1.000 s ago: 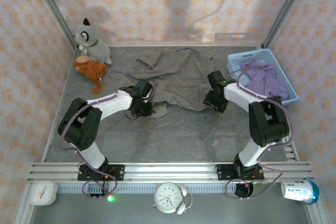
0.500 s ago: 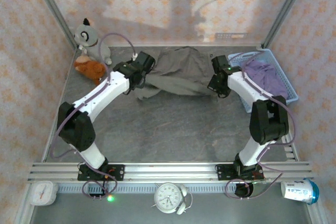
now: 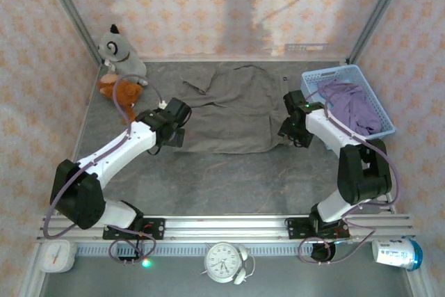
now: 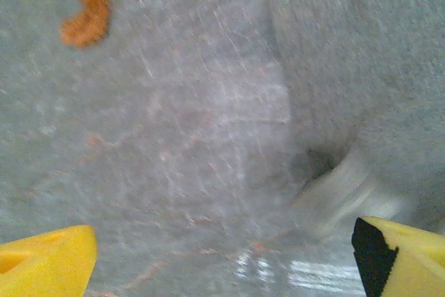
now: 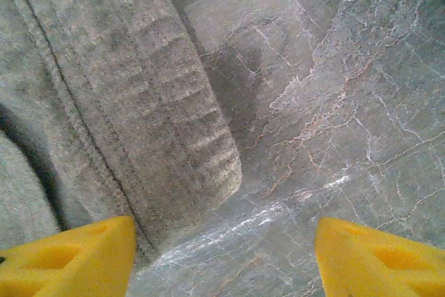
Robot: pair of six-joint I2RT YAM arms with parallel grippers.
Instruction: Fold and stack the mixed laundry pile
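- Top view: the left pincer (image 3: 174,132) sits at the left edge of the grey garment (image 3: 233,113), which lies spread on the table (image 3: 229,179). The right pincer (image 3: 295,133) sits at its right edge. The purple garment (image 3: 351,106) lies in the basket (image 3: 341,69), just right of the right pincer.
- Left wrist: the left pincer (image 4: 222,262) stands wide with nothing between its fingers. The grey garment (image 4: 361,53) lies ahead to the right, and the orange toy (image 4: 87,12) ahead to the left.
- Right wrist: the right pincer (image 5: 222,259) stands wide and empty. The grey garment (image 5: 104,102) lies ahead to the left, its hem on the table (image 5: 334,102).
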